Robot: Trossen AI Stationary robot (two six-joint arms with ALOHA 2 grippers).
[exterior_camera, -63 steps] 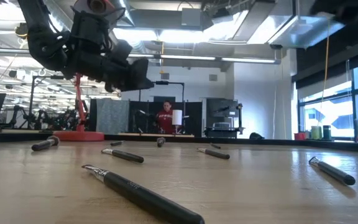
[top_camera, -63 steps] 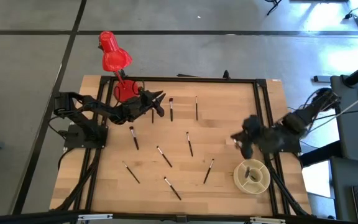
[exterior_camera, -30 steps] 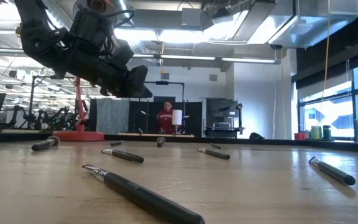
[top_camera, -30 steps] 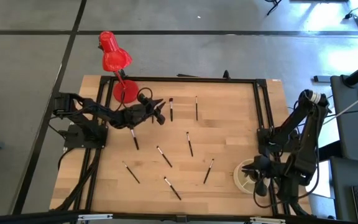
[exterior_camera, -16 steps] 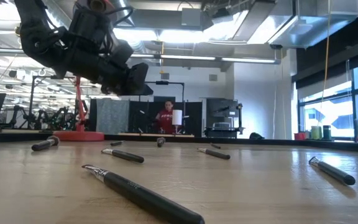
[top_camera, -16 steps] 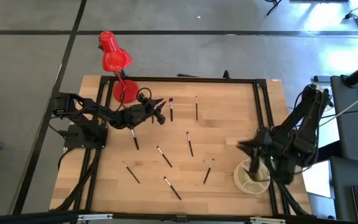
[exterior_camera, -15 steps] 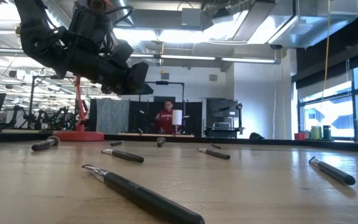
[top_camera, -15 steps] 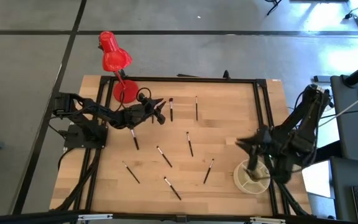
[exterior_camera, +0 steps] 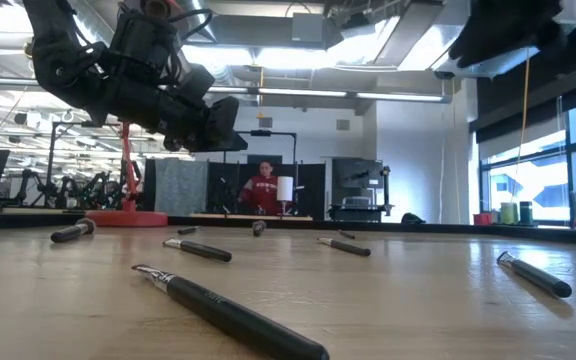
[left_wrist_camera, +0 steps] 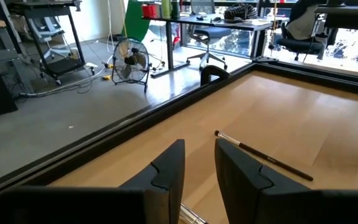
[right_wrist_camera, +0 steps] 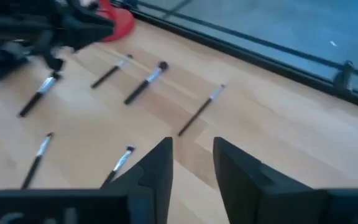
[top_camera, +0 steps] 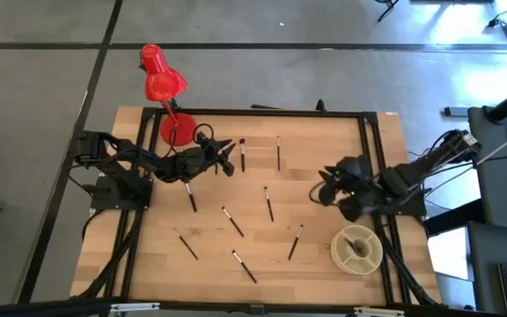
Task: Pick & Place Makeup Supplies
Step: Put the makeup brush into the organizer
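Nine brushes (top_camera: 268, 203) are lying scattered across the table (top_camera: 324, 264), waiting for collection into the round holder (top_camera: 357, 248) at the near right, which seems to be receiving them. The right gripper (top_camera: 328, 188), released and empty, is hovering above the table's right. The left gripper (top_camera: 227, 155), also parted, is hanging over the far-left brushes.

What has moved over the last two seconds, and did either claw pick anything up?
The right claw swung down to the round beige container and has come back out over the wooden table, empty. The left claw edged slightly, also empty. The thin dark makeup brushes lie as before.
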